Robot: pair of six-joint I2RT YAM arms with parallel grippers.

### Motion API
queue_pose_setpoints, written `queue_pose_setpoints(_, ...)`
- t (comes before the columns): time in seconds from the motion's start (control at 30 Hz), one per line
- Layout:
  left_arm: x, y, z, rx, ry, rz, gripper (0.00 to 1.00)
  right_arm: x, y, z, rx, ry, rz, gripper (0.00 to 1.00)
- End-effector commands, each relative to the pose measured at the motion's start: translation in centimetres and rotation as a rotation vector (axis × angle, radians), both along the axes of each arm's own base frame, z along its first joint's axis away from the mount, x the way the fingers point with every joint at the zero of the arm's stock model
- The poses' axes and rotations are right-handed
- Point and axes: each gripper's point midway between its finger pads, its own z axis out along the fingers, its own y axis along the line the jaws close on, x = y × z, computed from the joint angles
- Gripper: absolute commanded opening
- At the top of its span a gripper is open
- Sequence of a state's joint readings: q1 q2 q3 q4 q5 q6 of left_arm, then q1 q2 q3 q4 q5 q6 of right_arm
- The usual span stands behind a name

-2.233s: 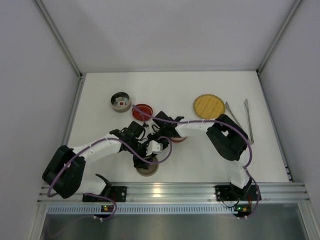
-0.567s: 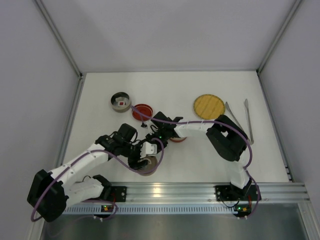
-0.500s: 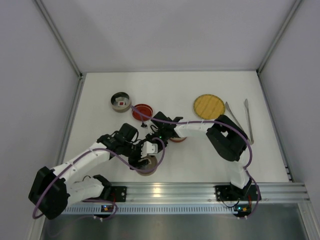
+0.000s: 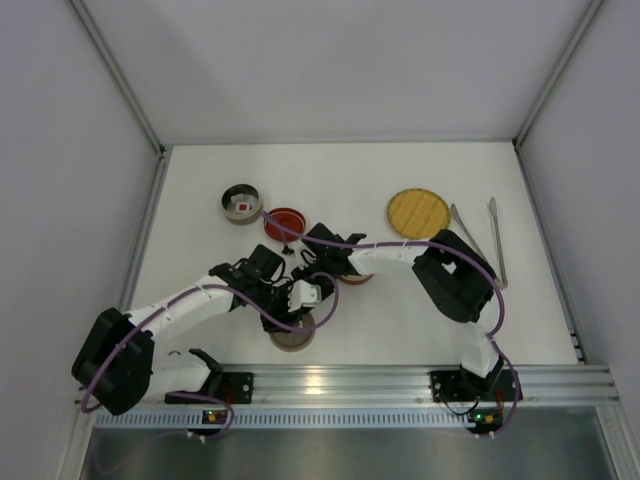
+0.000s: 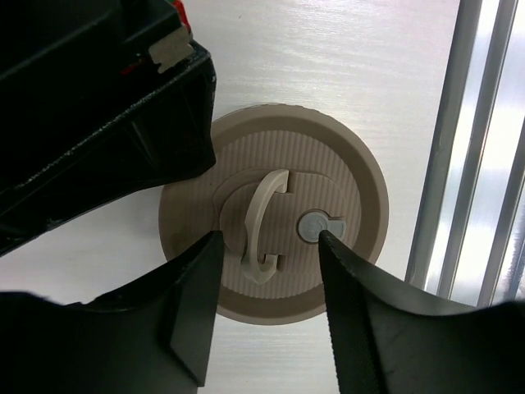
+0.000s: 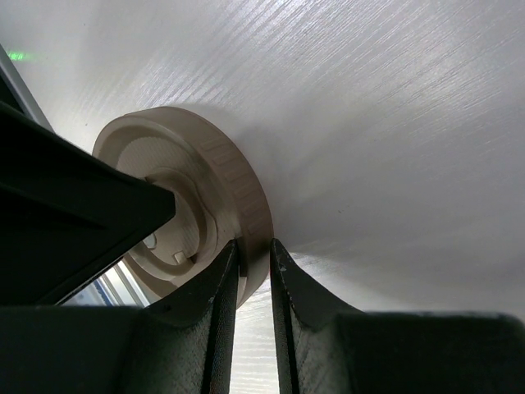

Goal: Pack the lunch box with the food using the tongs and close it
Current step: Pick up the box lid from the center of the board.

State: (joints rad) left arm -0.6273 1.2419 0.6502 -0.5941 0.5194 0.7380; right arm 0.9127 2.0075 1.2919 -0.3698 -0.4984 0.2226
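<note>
A round beige lunch box lid (image 5: 328, 271) with a curved handle (image 5: 264, 222) lies near the table's front edge, also seen as the lid (image 4: 293, 337). My left gripper (image 5: 268, 242) hovers open over it, one finger on each side of the handle, touching nothing. My right gripper (image 6: 254, 246) is shut on the lid's rim (image 6: 253, 215). A steel tin (image 4: 240, 204) at the back left holds a small white-and-red piece of food (image 4: 241, 207). The silver tongs (image 4: 498, 245) lie untouched at the far right.
A red tin (image 4: 285, 223) stands beside the steel tin, and another red one (image 4: 356, 277) sits partly under the right arm. A round yellow plate (image 4: 418, 211) lies left of the tongs. The aluminium rail (image 5: 476, 164) runs close to the lid.
My left gripper has barely moved over the lid, but its jaws have narrowed somewhat. The right gripper has kept its hold on the lid's rim.
</note>
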Motion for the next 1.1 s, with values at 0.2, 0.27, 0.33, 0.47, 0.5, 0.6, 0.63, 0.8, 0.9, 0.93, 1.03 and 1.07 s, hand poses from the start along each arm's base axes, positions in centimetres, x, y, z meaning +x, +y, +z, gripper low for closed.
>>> queue_pose_setpoints(0.2,-0.2,-0.8,0.7,-0.039,-0.004,-0.049,0.45,1.3,-1.1,-1.4,-0.078,-0.07,-0.024,0.2)
queue_pose_setpoints(0.27,-0.4,-0.8,0.6,-0.04,-0.004,-0.057,0.42,1.4,-1.2,-1.4,-0.078,-0.07,-0.027,0.19)
queue_pose_setpoints(0.33,-0.3,-0.9,0.7,-0.043,-0.009,-0.058,0.41,1.4,-1.1,-1.4,-0.077,-0.068,-0.026,0.2)
queue_pose_setpoints(0.47,-0.7,-0.8,0.7,-0.031,-0.011,-0.087,0.34,1.6,-1.0,-1.0,-0.073,-0.07,-0.028,0.22)
queue_pose_setpoints(0.5,-0.8,-0.8,0.9,-0.032,-0.017,-0.098,0.32,1.8,-0.9,-0.8,-0.069,-0.076,-0.029,0.24)
queue_pose_setpoints(0.6,-0.9,-0.8,1.7,-0.04,-0.038,-0.114,0.2,2.3,-0.9,-0.1,-0.065,-0.094,-0.032,0.31)
queue_pose_setpoints(0.63,-0.9,-0.7,1.8,-0.039,-0.038,-0.115,0.15,2.5,-1.1,0.4,-0.062,-0.095,-0.037,0.35)
queue_pose_setpoints(0.8,-1.7,0.0,2.9,-0.034,-0.039,-0.098,0.0,3.9,-0.9,4.0,0.0,-0.124,-0.045,0.62)
queue_pose_setpoints(0.9,-1.5,0.0,4.4,-0.06,-0.078,-0.089,0.0,4.9,-1.3,6.3,0.036,-0.15,-0.044,0.84)
queue_pose_setpoints(0.93,-1.8,0.1,4.8,-0.061,-0.068,-0.082,0.0,5.5,-1.6,7.5,0.056,-0.168,-0.054,0.89)
queue_pose_setpoints(1.03,-1.5,-0.1,6.9,-0.085,-0.075,-0.024,0.0,7.0,-2.8,10.7,0.097,-0.214,-0.072,0.99)
queue_pose_setpoints(1.07,-1.8,0.1,7.3,-0.078,-0.057,-0.009,0.0,7.5,-3.3,11.5,0.107,-0.229,-0.079,0.99)
